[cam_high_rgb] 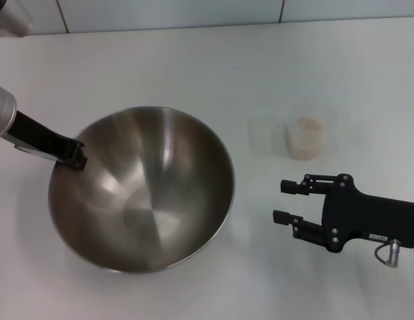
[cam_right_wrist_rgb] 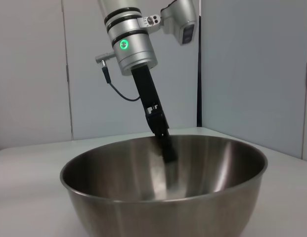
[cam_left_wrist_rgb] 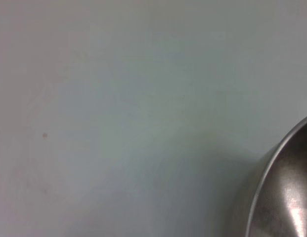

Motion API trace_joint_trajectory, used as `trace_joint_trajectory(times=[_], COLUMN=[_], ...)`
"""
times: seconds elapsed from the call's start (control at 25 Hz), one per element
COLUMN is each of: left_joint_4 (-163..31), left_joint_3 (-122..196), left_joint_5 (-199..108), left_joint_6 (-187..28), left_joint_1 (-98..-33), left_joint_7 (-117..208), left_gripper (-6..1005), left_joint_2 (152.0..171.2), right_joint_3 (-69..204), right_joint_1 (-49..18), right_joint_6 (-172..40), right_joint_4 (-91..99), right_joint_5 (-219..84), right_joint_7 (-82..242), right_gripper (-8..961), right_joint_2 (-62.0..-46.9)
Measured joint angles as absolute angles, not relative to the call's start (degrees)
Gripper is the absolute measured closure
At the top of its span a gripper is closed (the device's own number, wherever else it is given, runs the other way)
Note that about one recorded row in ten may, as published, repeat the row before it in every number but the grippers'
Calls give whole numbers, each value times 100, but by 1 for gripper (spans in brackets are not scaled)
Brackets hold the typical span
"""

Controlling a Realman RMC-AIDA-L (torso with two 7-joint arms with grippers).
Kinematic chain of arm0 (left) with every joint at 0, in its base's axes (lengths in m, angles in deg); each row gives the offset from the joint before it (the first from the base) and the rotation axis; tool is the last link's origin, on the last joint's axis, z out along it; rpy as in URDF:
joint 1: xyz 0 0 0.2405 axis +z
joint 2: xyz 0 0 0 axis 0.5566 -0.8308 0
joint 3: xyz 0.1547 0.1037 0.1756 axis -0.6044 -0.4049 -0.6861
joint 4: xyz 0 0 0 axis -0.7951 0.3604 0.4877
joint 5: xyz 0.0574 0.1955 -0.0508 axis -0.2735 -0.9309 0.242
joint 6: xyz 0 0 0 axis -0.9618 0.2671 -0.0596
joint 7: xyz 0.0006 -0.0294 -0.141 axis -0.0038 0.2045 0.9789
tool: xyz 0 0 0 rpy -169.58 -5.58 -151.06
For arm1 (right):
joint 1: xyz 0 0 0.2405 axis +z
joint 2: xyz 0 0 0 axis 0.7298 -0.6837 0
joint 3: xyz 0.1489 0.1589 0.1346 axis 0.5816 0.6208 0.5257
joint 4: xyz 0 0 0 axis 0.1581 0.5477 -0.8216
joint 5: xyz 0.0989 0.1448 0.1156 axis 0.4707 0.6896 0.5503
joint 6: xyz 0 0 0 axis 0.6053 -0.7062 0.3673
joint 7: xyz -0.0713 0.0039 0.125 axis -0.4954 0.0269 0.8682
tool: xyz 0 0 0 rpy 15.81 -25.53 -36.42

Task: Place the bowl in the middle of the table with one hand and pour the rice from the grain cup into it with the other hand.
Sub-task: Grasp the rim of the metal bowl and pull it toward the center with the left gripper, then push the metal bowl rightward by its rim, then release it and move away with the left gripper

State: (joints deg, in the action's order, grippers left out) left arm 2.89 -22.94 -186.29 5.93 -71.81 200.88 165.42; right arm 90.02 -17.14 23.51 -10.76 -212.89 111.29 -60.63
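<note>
Two hands: left hand [cam_high_rgb: 78, 159] clamps the bowl [cam_high_rgb: 141, 190] rim. Right hand [cam_high_rgb: 285, 200] open above bare counter [cam_high_rgb: 193, 67], grain cup [cam_high_rgb: 307, 137] with rice [cam_high_rgb: 307, 124] near, unobstructed

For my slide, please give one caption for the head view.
Left gripper grips steel bowl's rim; open right gripper waits near rice-filled grain cup.

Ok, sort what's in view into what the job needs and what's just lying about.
Needed:
- bowl, its rim held by the left pincer
- grain cup with rice
- right pincer, open, near the cup
- table

Lying about:
- nothing else that can be made out on the table
</note>
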Motion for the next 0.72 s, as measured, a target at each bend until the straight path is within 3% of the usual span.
trace_joint_trajectory(times=[0.72], left_joint_4=[-127], left_joint_3=[-2505], left_joint_5=[-18434], left_joint_6=[233], left_joint_1=[-7749], left_joint_7=[20026], left_gripper=[990], left_joint_2=[16568], right_joint_3=[8994], right_joint_1=[-1715], right_joint_6=[2355], right_joint_4=[-1067], right_joint_5=[-21290], right_joint_7=[11130], right_gripper=[465], right_joint_2=[-6072])
